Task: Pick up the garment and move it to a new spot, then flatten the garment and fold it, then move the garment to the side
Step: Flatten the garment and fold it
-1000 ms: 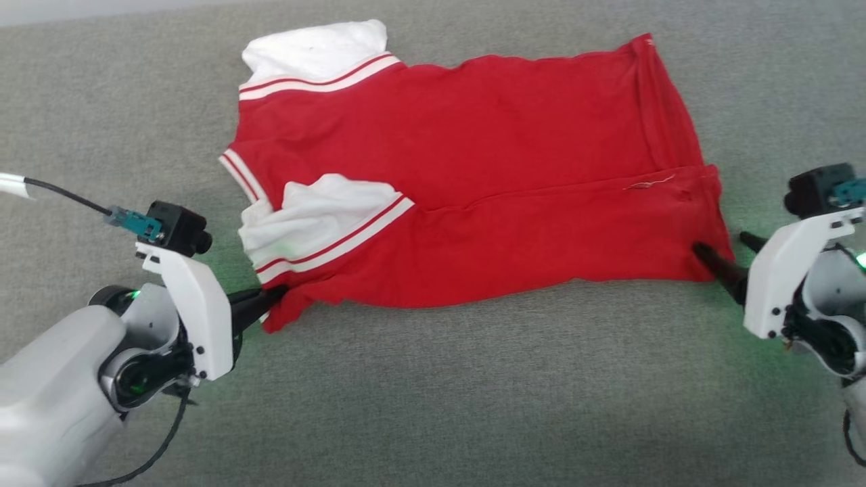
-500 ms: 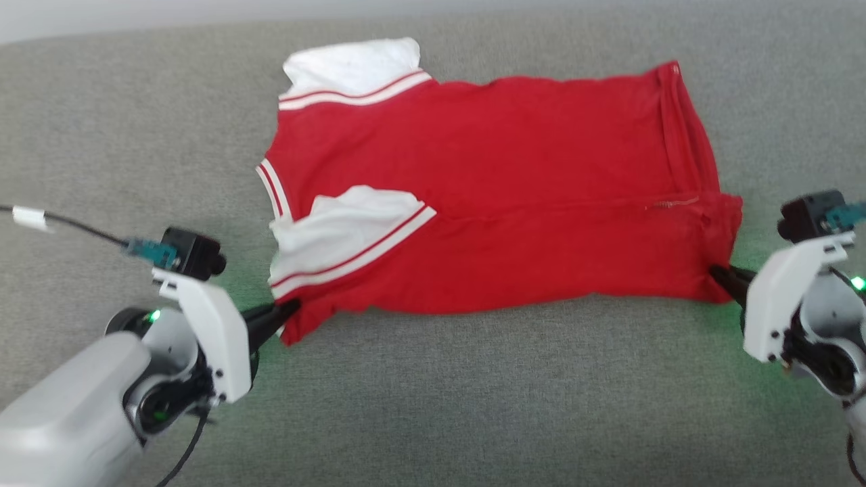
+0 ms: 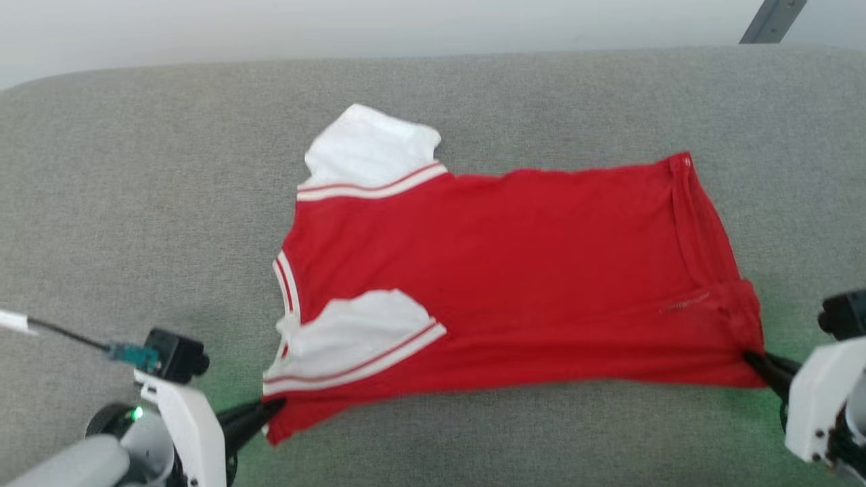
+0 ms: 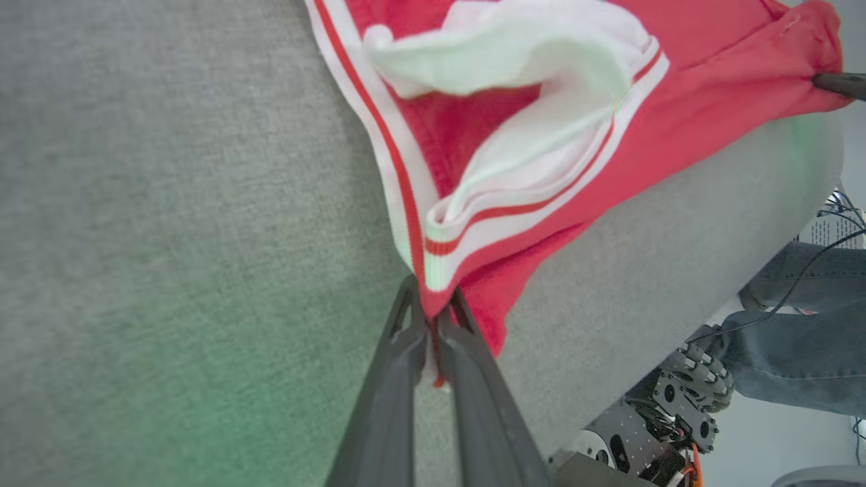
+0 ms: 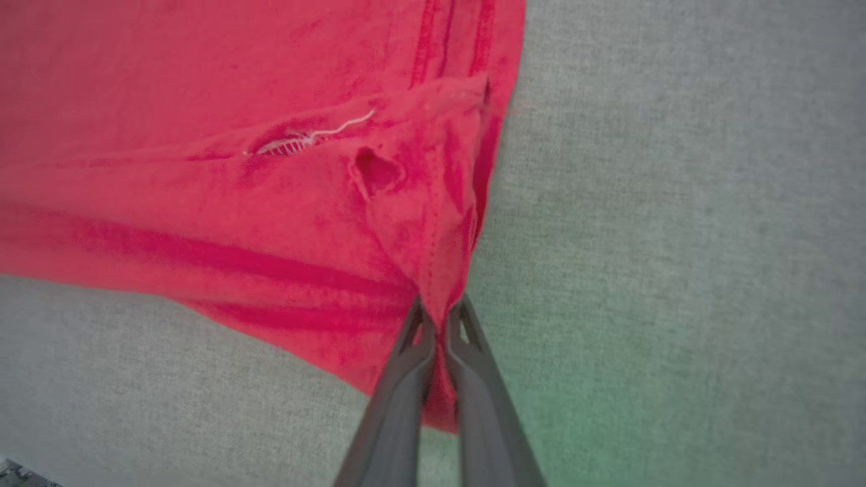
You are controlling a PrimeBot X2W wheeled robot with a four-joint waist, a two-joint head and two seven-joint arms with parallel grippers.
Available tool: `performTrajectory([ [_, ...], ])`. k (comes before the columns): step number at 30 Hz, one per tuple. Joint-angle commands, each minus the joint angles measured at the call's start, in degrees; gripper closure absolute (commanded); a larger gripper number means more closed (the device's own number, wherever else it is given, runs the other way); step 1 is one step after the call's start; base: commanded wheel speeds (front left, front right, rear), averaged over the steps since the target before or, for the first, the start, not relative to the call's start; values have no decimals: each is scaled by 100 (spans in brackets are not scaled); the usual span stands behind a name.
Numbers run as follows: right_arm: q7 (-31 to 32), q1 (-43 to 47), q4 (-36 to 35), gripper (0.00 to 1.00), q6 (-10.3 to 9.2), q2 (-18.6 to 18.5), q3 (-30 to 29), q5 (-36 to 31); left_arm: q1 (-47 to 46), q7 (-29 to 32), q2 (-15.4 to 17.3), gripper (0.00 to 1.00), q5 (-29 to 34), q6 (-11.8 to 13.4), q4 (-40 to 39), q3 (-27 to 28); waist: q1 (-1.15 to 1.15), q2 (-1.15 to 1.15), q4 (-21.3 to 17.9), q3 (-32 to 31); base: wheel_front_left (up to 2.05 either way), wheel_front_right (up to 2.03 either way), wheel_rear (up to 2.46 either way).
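1. Wheeled base [image 4: 680, 399] and a person's jeans-clad legs [image 4: 798, 352]: showing just past the near edge of the surface in the left wrist view, side by side.

2. Left gripper [image 3: 270, 408]: sitting at the near left, its two dark fingers pressing together and pinching the near left corner of the garment [image 3: 514, 270], where striped trim meets red cloth. In the left wrist view a tongue of fabric is poking down between the fingers.

3. Right gripper [image 3: 752, 360]: sitting at the near right, jaws clamping narrowly on the garment's near right corner at the hem. In the right wrist view the cloth is bunching into a ridge that runs into the fingertips.

4. Garment: lying spread on the grey fabric surface [image 3: 135, 176], neck end toward the robot's left, hem toward its right, spanning from one gripper to the other. Its near strip is lying folded over the body, with a white sleeve [image 3: 352, 335] resting on the red.

5. Loose white thread [image 5: 311, 134] and small hole [image 5: 375, 170]: showing on the fold near the right corner.

6. Second white sleeve [image 3: 372, 149]: sticking out from the garment's far left, flat on the surface.

7. Grey metal strut [image 3: 771, 20]: standing beyond the surface's far right edge.
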Motion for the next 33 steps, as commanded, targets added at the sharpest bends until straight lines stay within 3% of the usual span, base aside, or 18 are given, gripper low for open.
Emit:
performTrajectory([
  [1,20,125,-82,100,-10,1,-110,-39,96,-45,76,100,-23,74,-75,-3,0,0,4,-11,0,0,0],
  [5,39,474,-416,100,-11,175,-435,-168,298,-209,188,100,-59,254,-386,26,0,0,3,-16,0,0,0],
  [6,13,520,-477,69,-11,218,-500,-214,312,-245,196,91,-62,291,-428,40,0,0,1,-20,0,0,0],
  [7,-4,553,-524,21,-11,263,-565,-276,318,-267,204,71,-54,315,-467,49,0,0,0,-16,0,0,0],
  [8,6,578,-565,0,-11,309,-623,-338,325,-298,210,55,-34,353,-499,61,0,0,-4,-12,0,0,0],
  [9,7,595,-617,0,-11,350,-683,-414,316,-340,216,19,16,366,-531,74,0,0,-7,-9,0,0,0],
  [10,-26,601,-683,0,-10,404,-744,-493,301,-400,219,0,59,397,-558,84,0,0,-14,-4,0,0,0],
  [15,-506,632,-1042,0,-6,716,-1082,-931,236,-708,310,0,151,541,-673,258,0,0,-95,33,0,0,0],
  [21,-2045,514,-1335,0,-5,1351,-1054,-1760,-117,-1616,238,0,416,711,-457,762,0,0,-462,96,0,0,0],
  [28,-3297,70,-1173,0,-6,1962,-578,-2093,-913,-1861,3,0,366,429,395,1332,0,0,-1204,227,0,0,0],
  [33,-3711,-157,-985,0,-6,2160,-217,-2043,-1695,-1341,-63,0,280,280,1245,1468,0,0,-1755,450,0,0,0],
])
